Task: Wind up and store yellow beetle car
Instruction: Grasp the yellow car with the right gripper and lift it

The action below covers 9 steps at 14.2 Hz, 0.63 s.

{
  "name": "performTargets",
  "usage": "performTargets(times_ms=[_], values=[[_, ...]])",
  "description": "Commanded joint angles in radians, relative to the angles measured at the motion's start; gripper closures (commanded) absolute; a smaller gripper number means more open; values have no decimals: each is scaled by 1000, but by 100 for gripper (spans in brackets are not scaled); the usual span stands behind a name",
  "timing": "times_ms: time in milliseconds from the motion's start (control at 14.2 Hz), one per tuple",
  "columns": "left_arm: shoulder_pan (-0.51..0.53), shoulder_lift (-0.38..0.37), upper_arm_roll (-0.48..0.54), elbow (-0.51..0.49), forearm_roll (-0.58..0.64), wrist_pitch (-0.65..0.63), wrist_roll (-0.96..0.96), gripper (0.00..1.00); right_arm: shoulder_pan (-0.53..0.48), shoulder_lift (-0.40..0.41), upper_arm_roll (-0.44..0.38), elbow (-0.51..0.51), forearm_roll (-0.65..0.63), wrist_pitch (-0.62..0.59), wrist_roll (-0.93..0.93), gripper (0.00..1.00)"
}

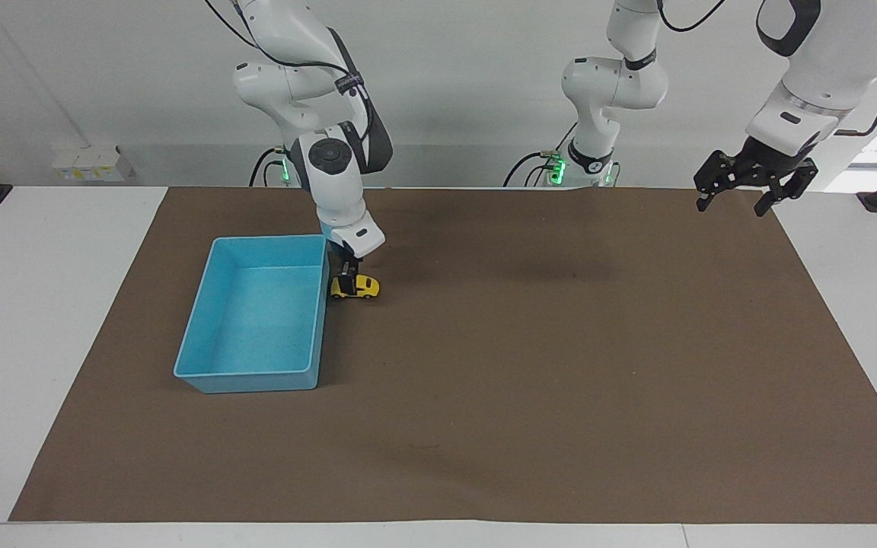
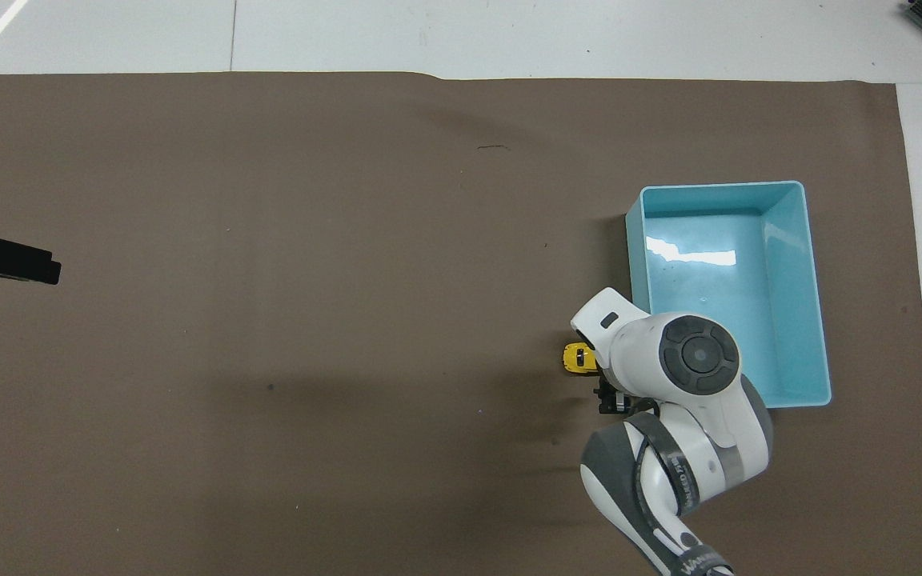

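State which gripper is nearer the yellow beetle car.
Right. The right gripper is down at the yellow beetle car; the left gripper waits over the mat's left-arm end.

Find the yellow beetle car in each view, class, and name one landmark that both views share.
Facing view: the yellow beetle car sits on the brown mat beside the blue tray's corner nearest the robots, under the right claw.
Overhead view: the car peeks out beside the right arm's wrist, next to the tray.
Shared landmark: the blue tray.
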Motion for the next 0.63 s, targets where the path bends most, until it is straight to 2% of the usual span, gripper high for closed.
performTargets(times_ms=[0, 70, 141, 282, 563], values=[[4, -12, -6, 3, 11, -19, -10, 0, -1, 24, -1, -8, -18, 44, -23, 54], [4, -12, -6, 3, 11, -20, -10, 0, 3, 24, -1, -5, -18, 36, -16, 96], [4, -12, -6, 3, 11, -19, -10, 0, 5, 22, -1, -3, -19, 33, -5, 100], [4, -12, -6, 3, 11, -19, -10, 0, 5, 16, -1, 17, -33, 3, -3, 100], [4, -12, -6, 3, 11, -19, -10, 0, 40, 51, 1, 145, -32, -46, 78, 100]])
